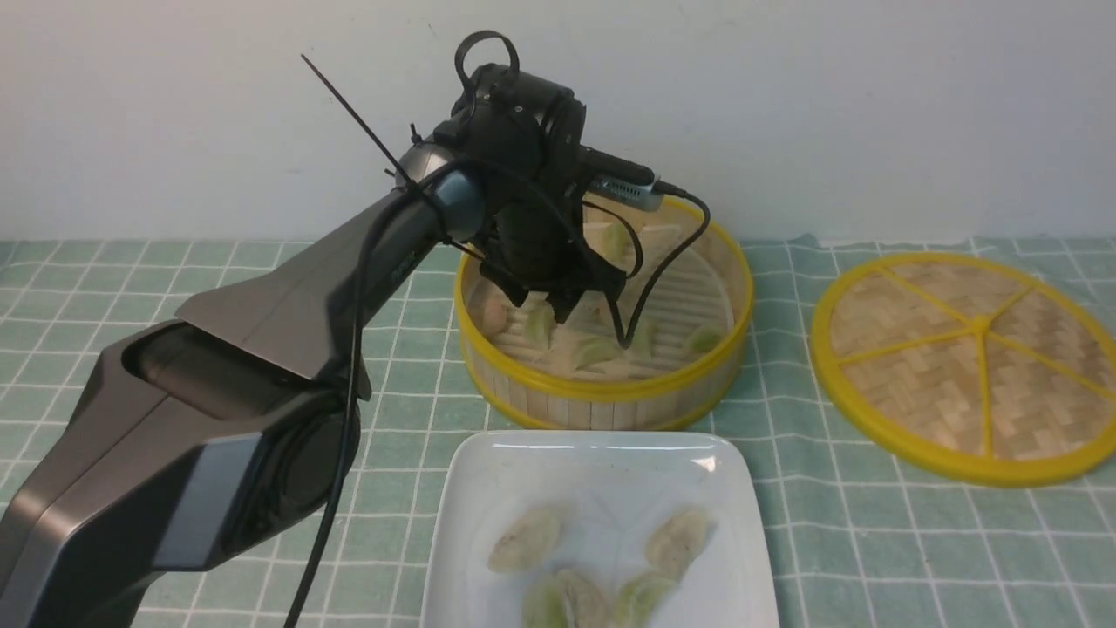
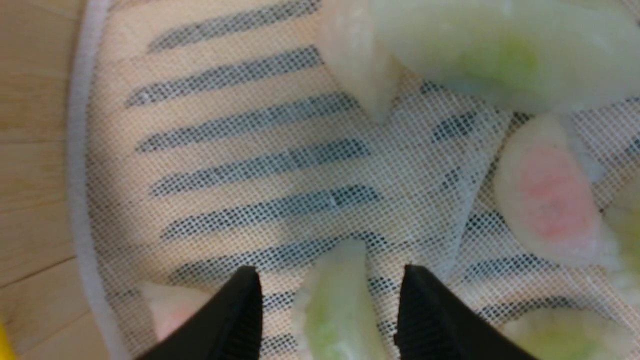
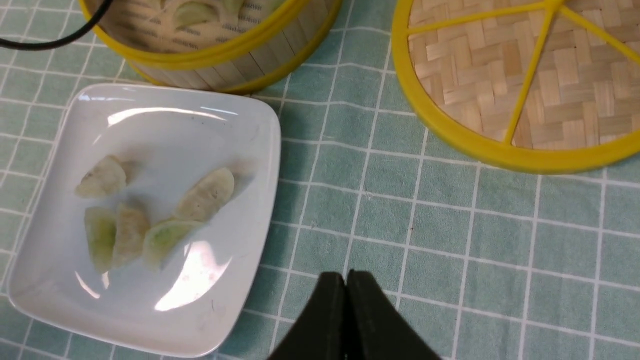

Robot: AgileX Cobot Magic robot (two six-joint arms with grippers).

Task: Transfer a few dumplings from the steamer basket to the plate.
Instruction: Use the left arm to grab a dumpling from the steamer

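Note:
The steamer basket (image 1: 602,410) stands behind the white square plate (image 1: 488,488). My left gripper (image 1: 549,310) is down inside the basket. In the left wrist view it (image 2: 331,272) is open, its black fingers on either side of a pale green dumpling (image 2: 335,310) with a gap on each side. Other dumplings lie on the mesh liner (image 2: 250,165), among them a pinkish one (image 2: 547,200) and a large green one (image 2: 500,60). Several dumplings (image 1: 527,539) lie on the plate (image 3: 150,125). My right gripper (image 3: 346,275) is shut and empty over the cloth beside the plate.
The flat woven basket lid (image 1: 968,358) with yellow rim and spokes lies on the green checked cloth to the right of the basket; it also shows in the right wrist view (image 3: 525,75). A black cable (image 1: 663,262) hangs from the left wrist into the basket.

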